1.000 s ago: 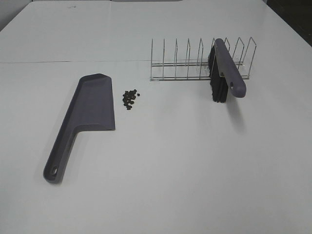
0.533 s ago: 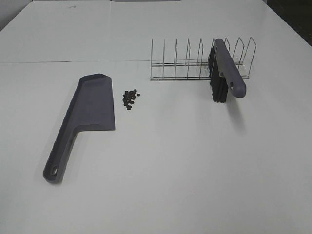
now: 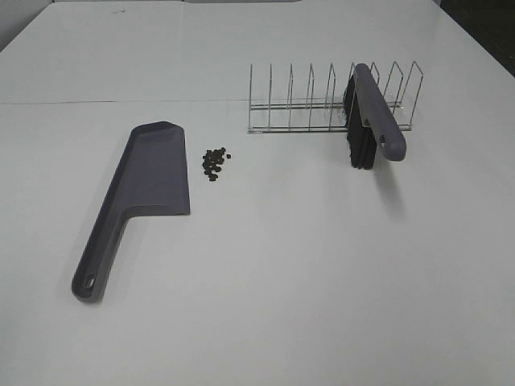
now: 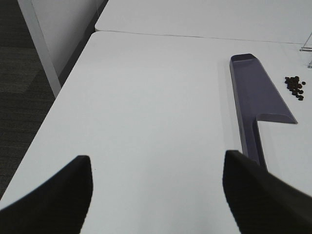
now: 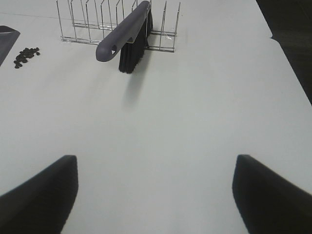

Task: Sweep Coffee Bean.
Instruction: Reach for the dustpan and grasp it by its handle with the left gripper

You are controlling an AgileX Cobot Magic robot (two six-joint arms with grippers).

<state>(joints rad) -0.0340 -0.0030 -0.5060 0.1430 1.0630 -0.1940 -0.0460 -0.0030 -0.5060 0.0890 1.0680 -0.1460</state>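
A small pile of dark coffee beans (image 3: 214, 163) lies on the white table, just right of a grey-purple dustpan (image 3: 145, 189) that lies flat with its handle toward the near left. The beans (image 4: 295, 86) and dustpan (image 4: 258, 100) also show in the left wrist view, and the beans (image 5: 26, 55) in the right wrist view. A brush (image 3: 372, 117) with a grey handle and black bristles leans in a wire rack (image 3: 322, 104). My left gripper (image 4: 158, 195) is open over bare table, well short of the dustpan. My right gripper (image 5: 156, 195) is open, well short of the brush (image 5: 127, 36).
The wire rack (image 5: 97, 22) with several upright dividers stands at the back right. The table's left edge (image 4: 53, 105) drops to dark floor, and its right edge (image 5: 285, 53) borders dark floor too. A seam crosses the table behind the rack.
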